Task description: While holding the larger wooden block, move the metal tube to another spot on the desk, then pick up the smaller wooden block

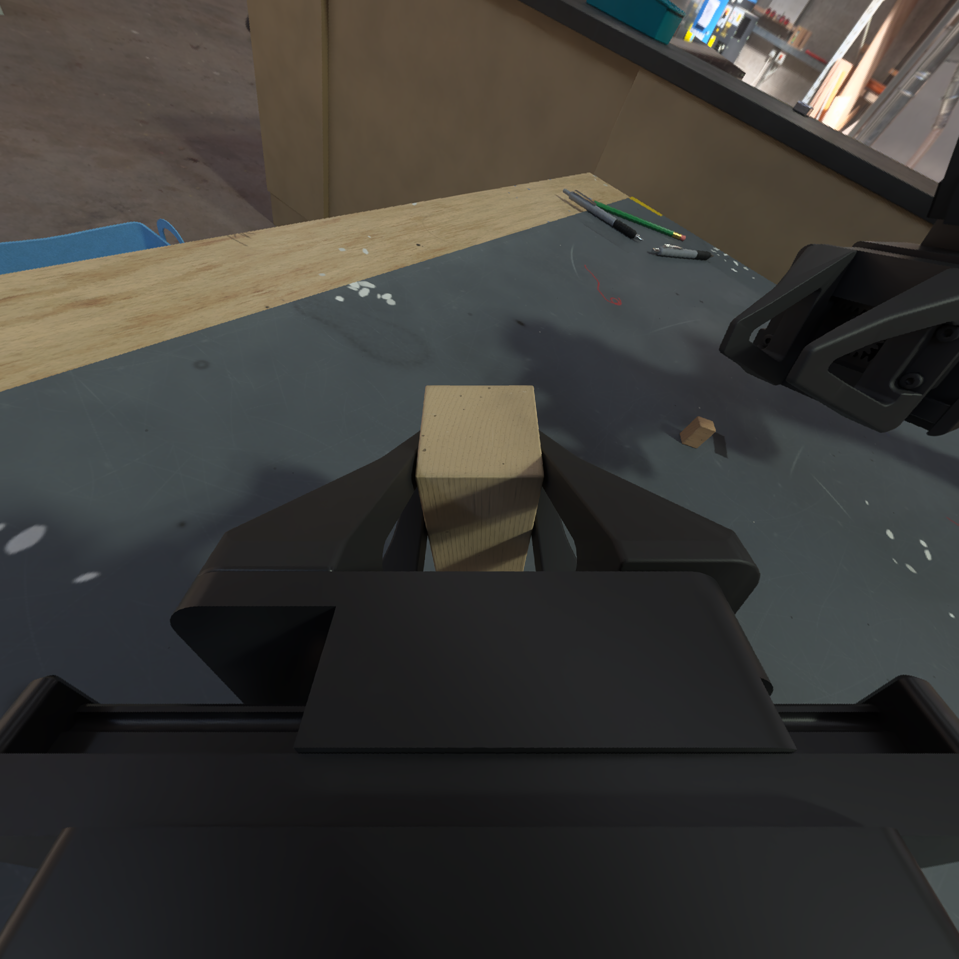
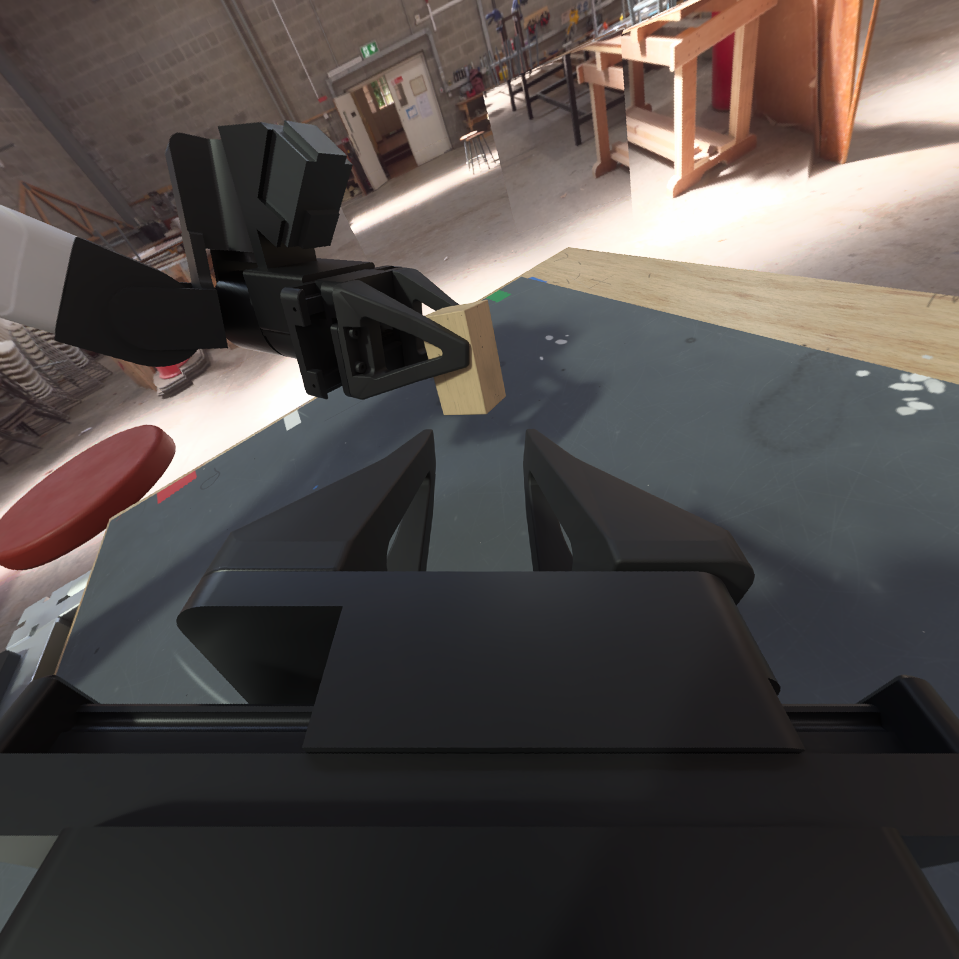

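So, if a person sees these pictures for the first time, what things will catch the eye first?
First comes the larger wooden block, pale and clamped between the fingers of the left gripper, held clear above the grey desk mat. Next is the right gripper, open and empty over the mat. The smaller wooden block lies alone on the mat to the right, and the pens sit at the far corner.

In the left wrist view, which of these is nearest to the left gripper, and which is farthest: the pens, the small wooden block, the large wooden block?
1. Large wooden block: held between the left gripper fingers.
2. Small wooden block: lying on the grey mat, ahead and to the right.
3. Pens: far right corner of the mat, near the wooden desk edge.
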